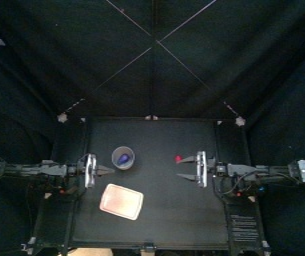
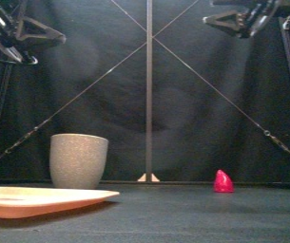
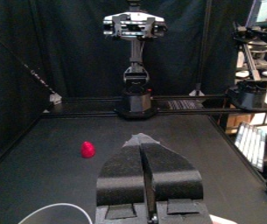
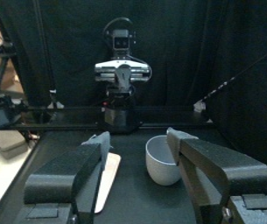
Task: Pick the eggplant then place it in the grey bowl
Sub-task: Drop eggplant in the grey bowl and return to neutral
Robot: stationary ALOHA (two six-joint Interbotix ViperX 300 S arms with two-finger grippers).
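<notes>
Table (image 2: 198, 214): red toy (image 2: 222, 181) upright, tip pointing up.

Open table (image 1: 175, 212) lies all round the red toy (image 2: 222, 180) on the right and between it and the cup (image 2: 79, 159) on the left, whose mouth is clear above; the tray (image 2: 39, 199) lies in front of the cup, toward the table's front.
</notes>
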